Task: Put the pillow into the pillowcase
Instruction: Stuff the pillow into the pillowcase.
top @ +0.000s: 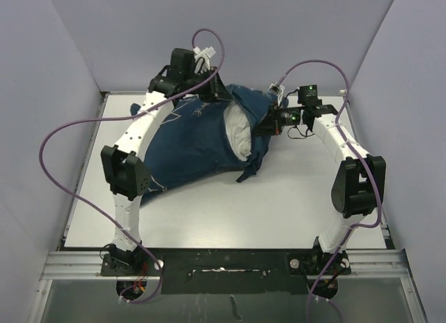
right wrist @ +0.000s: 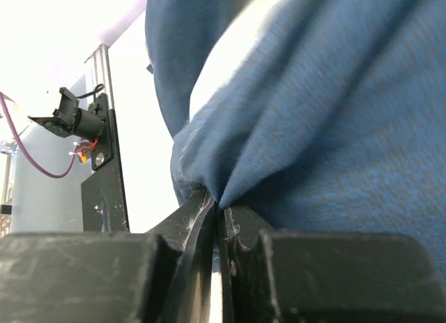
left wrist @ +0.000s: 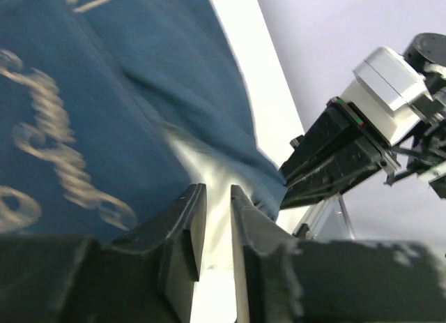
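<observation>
Pillow [top: 239, 133] showed only as a white sliver, since the pillowcase [top: 185, 145] hid the rest. We saw the right gripper [right wrist: 217, 215] pinching its edge, the left gripper [left wrist: 217, 204] slightly parted — grasp unclear.

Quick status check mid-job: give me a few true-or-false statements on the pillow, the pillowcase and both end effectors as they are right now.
1. The right end effector is shut on the pillowcase fabric. True.
2. The pillow is wholly inside the pillowcase. False: white pillow shows at the case's open end.
3. That open end faces the robot's right. True.
4. The left end effector is parked well away from the pillowcase. False: it is right beside the blue fabric, at the case's far edge.
</observation>
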Action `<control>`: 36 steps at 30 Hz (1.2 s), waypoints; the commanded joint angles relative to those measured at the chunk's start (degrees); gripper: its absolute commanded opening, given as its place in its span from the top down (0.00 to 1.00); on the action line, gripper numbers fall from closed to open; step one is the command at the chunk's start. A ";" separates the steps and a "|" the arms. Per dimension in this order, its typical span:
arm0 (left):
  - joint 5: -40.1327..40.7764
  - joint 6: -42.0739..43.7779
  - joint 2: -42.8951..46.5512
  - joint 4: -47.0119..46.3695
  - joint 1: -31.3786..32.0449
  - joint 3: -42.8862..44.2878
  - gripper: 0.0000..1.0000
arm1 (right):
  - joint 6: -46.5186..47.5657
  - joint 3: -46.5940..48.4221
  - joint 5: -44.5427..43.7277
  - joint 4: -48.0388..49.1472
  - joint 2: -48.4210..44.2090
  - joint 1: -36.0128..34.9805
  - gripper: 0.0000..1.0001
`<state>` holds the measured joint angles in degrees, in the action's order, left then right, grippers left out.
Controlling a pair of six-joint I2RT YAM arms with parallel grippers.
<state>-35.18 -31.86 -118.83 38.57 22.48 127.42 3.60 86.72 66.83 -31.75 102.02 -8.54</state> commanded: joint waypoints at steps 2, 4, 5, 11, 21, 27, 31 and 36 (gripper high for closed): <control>6.83 4.75 -2.79 1.86 4.54 8.19 0.57 | -0.14 -2.22 -1.43 0.72 0.46 2.41 0.96; 9.71 9.43 2.49 -0.83 5.09 1.53 0.47 | 0.36 -3.75 -1.23 0.41 -0.36 3.81 0.96; 8.88 9.94 5.97 -5.27 5.05 -3.54 0.43 | 0.62 -4.46 -1.06 0.34 -0.68 4.37 0.96; -0.27 5.97 15.69 -24.63 6.78 -26.33 0.76 | 0.79 -6.44 -0.31 0.99 -0.74 4.89 0.95; 0.26 7.25 -0.33 -19.85 11.81 -25.66 0.94 | 2.03 -7.15 9.75 1.47 -2.12 4.85 0.95; 10.59 6.05 -9.53 -11.14 11.80 -22.55 0.99 | 9.90 -5.38 19.72 -5.75 -5.92 5.85 0.96; 13.62 2.36 -9.89 -15.47 10.44 -25.94 0.99 | 18.00 -2.01 26.90 -15.38 -7.01 3.74 0.97; 7.62 0.06 -8.25 -27.43 10.73 -29.42 0.93 | 14.84 3.58 26.78 -15.31 -5.09 -2.06 0.97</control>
<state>-30.55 -29.87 -126.65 20.64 35.09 101.86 18.28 82.13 77.17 -42.81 101.47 -5.52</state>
